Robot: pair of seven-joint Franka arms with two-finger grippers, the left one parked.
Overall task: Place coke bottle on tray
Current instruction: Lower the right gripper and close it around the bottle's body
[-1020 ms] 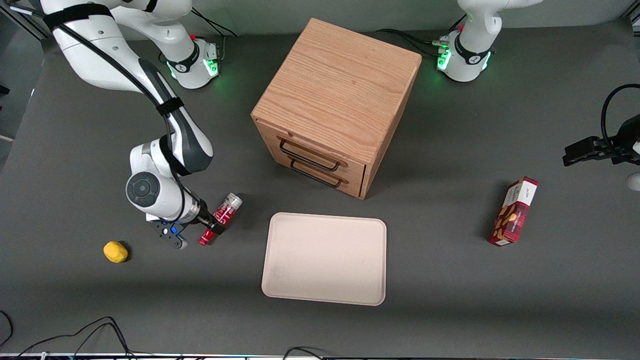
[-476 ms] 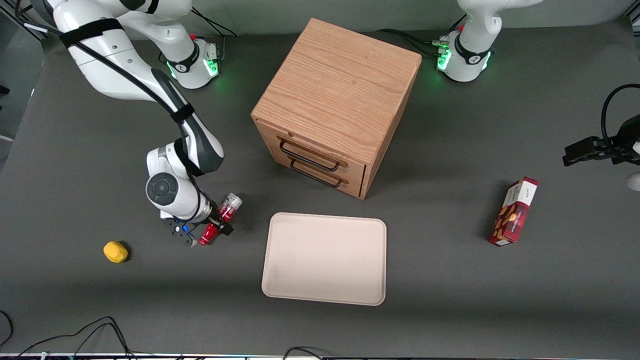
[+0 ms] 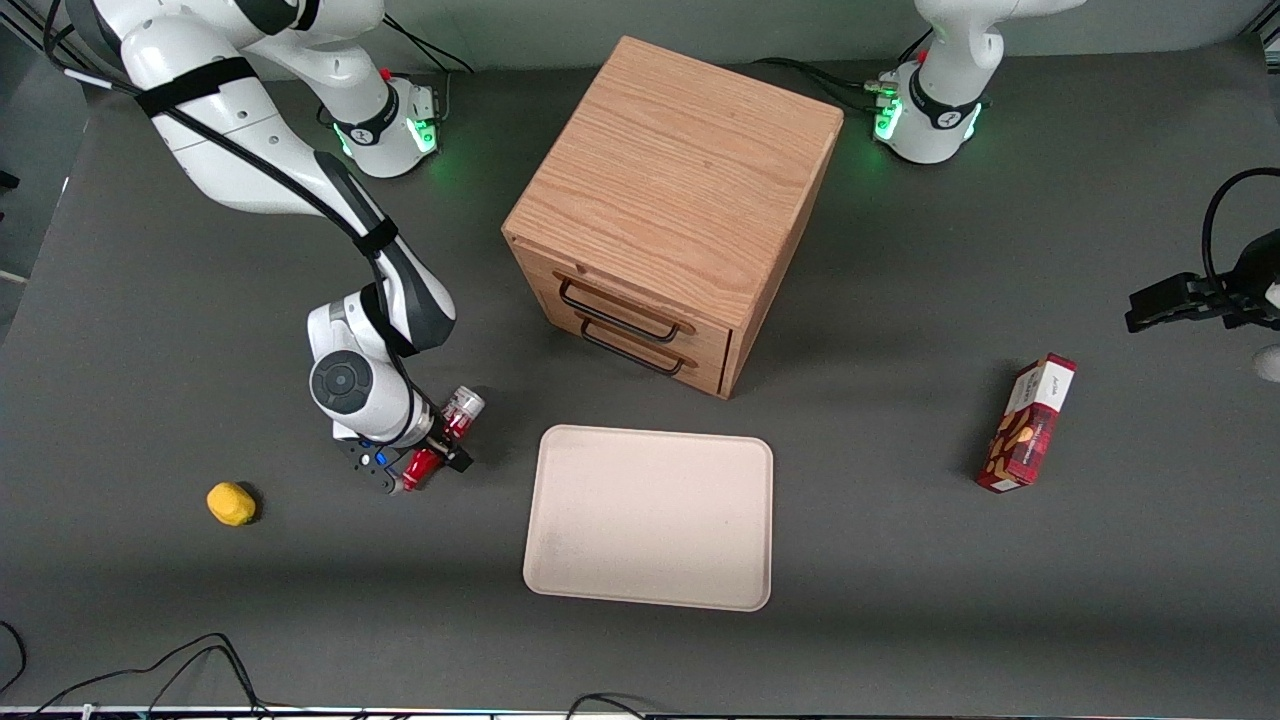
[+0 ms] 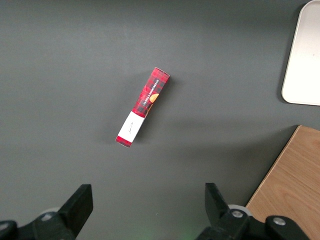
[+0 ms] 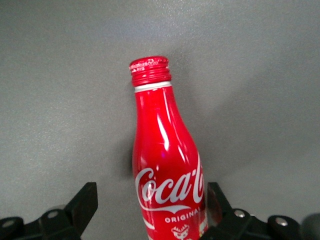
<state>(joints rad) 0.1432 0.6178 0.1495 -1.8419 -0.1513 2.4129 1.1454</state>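
**Q:** What changed?

**A:** Since a second ago the right arm has lowered, bringing its end effector (image 3: pixel 428 462) over the lying coke bottle (image 3: pixel 443 437).

**Q:** How far along?

**A:** Early, I judge. The bottle lies on the table (image 3: pixel 200 600), just beside the tray; the spread fingers straddle its body (image 5: pixel 167 165) without pinching. Gripping, lifting and placing remain.

**Q:** Materials?

**A:** Glossy red metal, ribbed cap, slim neck. The tray is matte beige, flat, low-rimmed, round-cornered.
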